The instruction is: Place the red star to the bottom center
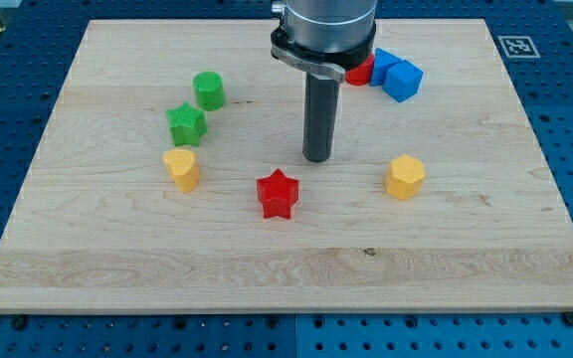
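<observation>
The red star lies on the wooden board, a little below the board's middle. My tip stands just above and to the right of the star, a short gap away, not touching it. The rod rises from there to the arm's grey head at the view's top.
A green cylinder and a green star lie at upper left, a yellow heart-like block below them. A yellow hexagon lies at right. Two blue blocks and a partly hidden red block lie at top right.
</observation>
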